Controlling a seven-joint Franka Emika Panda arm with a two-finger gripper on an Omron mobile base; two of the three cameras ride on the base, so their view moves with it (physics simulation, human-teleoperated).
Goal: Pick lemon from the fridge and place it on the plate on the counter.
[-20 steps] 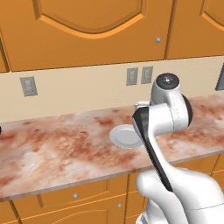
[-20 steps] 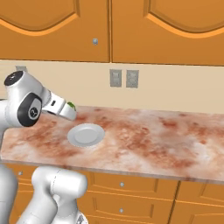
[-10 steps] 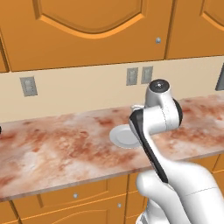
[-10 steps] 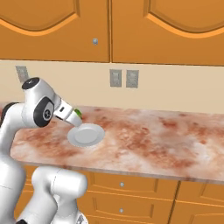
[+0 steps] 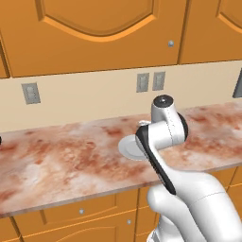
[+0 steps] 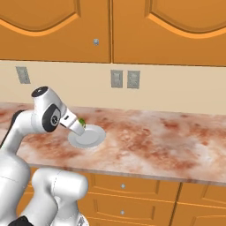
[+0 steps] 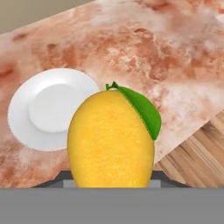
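The yellow lemon (image 7: pixel 110 140), with a green leaf at its top, sits between my gripper's jaws close to the hand camera. My gripper (image 6: pixel 78 126) is shut on it and hovers just above the counter (image 6: pixel 150 141), at the left rim of the plate (image 6: pixel 90 137). In the hand view the white plate (image 7: pixel 52 109) lies beyond and to the left of the lemon on the marbled counter (image 7: pixel 166 57). In the left base view my arm covers the right part of the plate (image 5: pixel 127 146). The fridge is out of view.
Orange upper cabinets (image 6: pixel 110 31) hang over the counter, and paired wall outlets (image 6: pixel 124 79) sit on the cream backsplash. The counter's front edge and a wooden floor (image 7: pixel 197 157) show at the lower right of the hand view.
My arm has swung forward and lower over the counter, carrying the lemon from left of the plate to its near-left rim. The grip on the lemon is unchanged.
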